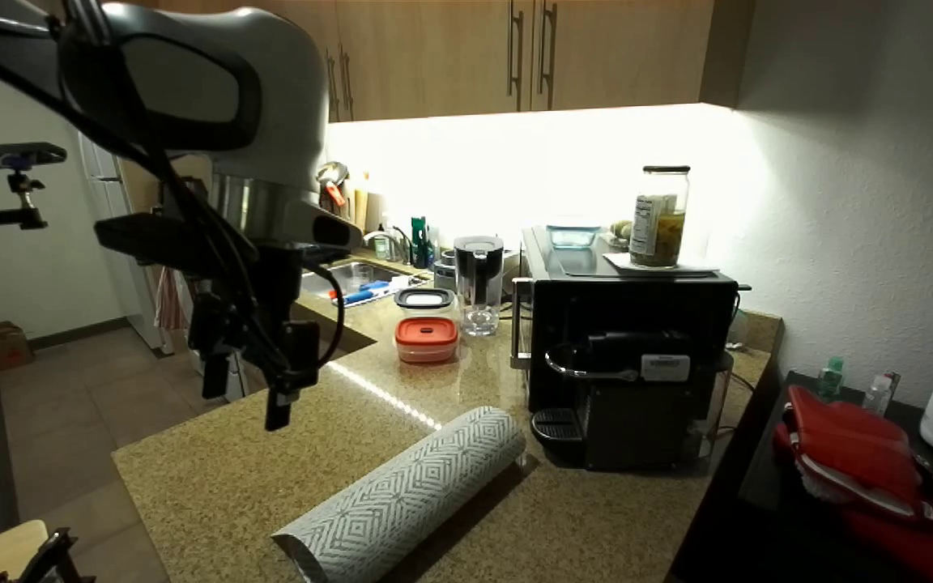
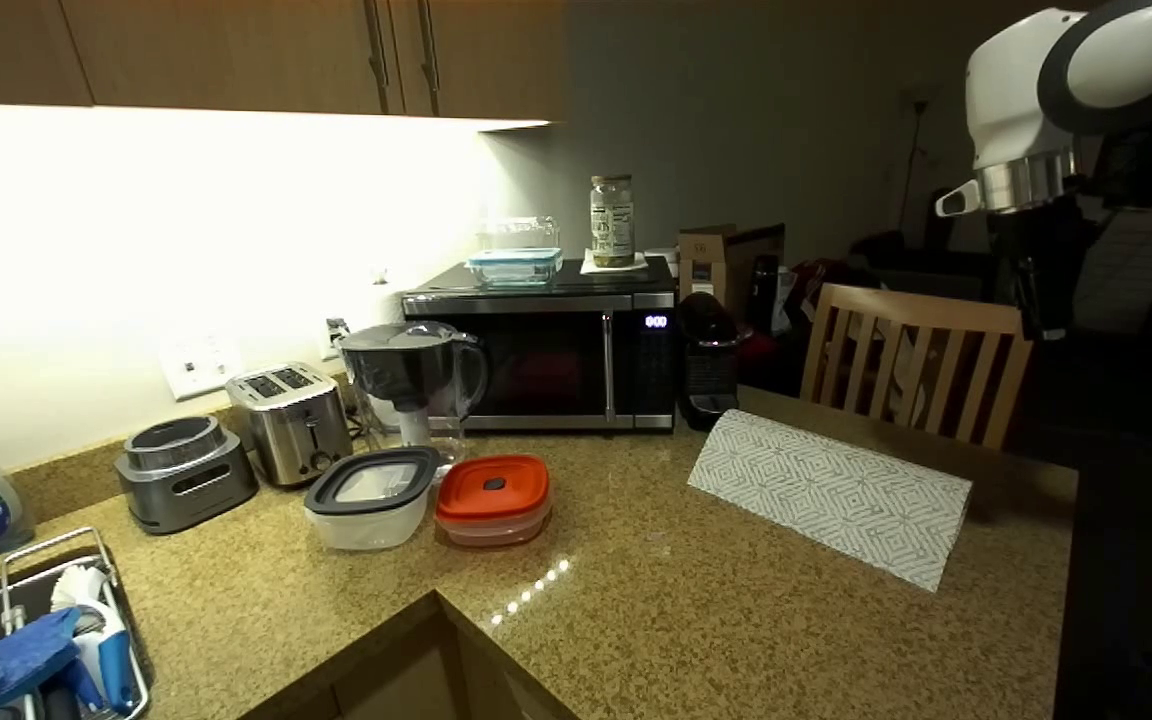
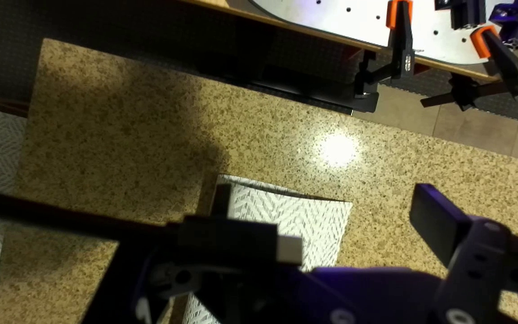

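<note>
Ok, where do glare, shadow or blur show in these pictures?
Both exterior views: the wall under the cabinets burns out white. Wrist view: glare whitens a spot on the countertop, a shadow darkens another part, and the pincer looks partly blurred.

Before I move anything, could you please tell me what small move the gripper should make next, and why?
I would probably ease the gripper a little sideways toward the curled patterned mat: the jaws stand open and empty above the counter, and in the wrist view the mat's visible end sits off-centre between them.
</note>
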You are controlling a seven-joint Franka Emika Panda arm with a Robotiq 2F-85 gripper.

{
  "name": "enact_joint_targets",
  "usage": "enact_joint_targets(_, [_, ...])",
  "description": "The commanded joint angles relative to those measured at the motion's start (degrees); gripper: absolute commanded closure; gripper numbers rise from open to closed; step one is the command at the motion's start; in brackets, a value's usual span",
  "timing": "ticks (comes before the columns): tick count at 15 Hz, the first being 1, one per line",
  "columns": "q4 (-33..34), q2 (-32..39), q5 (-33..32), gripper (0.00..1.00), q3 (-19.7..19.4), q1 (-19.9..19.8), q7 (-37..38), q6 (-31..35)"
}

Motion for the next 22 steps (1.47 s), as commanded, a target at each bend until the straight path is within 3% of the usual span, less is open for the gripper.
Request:
enact_joint_targets(1, [-3.7,-0.2,1.5,0.00,1.2,-0.3,2.4,3.1])
enact_joint_targets(15, [-14.0,1.2,6.5,0.00,7.3,1.3,15.8,25.2])
enact_joint_targets(22, [-12.6,6.7,6.9,0.00,9.6,1.0,23.7,33.4])
